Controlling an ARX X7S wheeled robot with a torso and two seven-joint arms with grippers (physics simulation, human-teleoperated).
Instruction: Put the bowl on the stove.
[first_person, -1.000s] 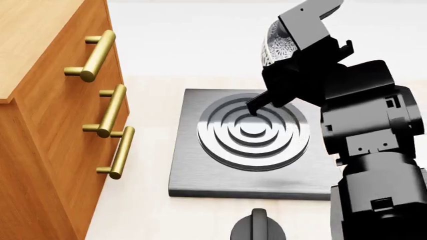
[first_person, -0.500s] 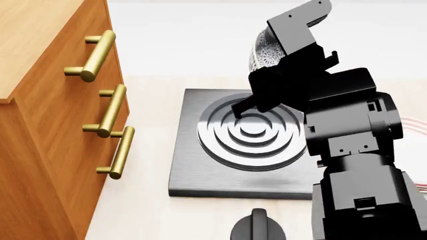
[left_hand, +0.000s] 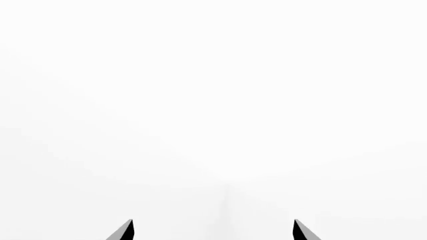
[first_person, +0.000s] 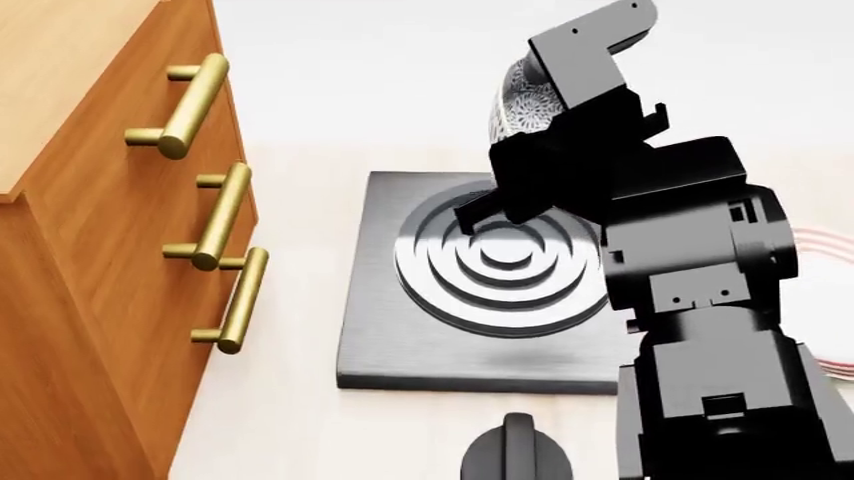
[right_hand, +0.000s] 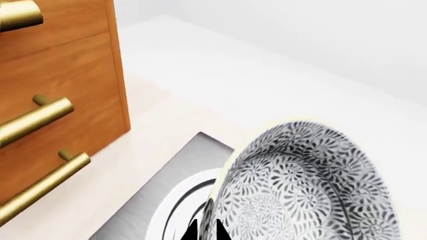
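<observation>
The bowl (first_person: 525, 105), white with a grey floral speckle, is tilted on its side and held by its rim above the far part of the stove (first_person: 387, 330). It fills the lower right of the right wrist view (right_hand: 307, 185). My right gripper (right_hand: 205, 231) is shut on the bowl's rim, with the stove's ring burner (right_hand: 183, 200) below it. In the head view the right gripper (first_person: 514, 185) is mostly hidden by the arm. My left gripper (left_hand: 213, 232) is open and empty, facing a blank white surface; it is out of the head view.
A wooden drawer cabinet (first_person: 94, 250) with brass handles (first_person: 214, 220) stands left of the stove. A round black knob (first_person: 514, 450) sits in front of the stove. Red rim rings of a plate (first_person: 817, 240) peek out at the right, behind my arm.
My right arm has carried the bowl slightly leftward above the stove's far part. The head view shifted slightly.
</observation>
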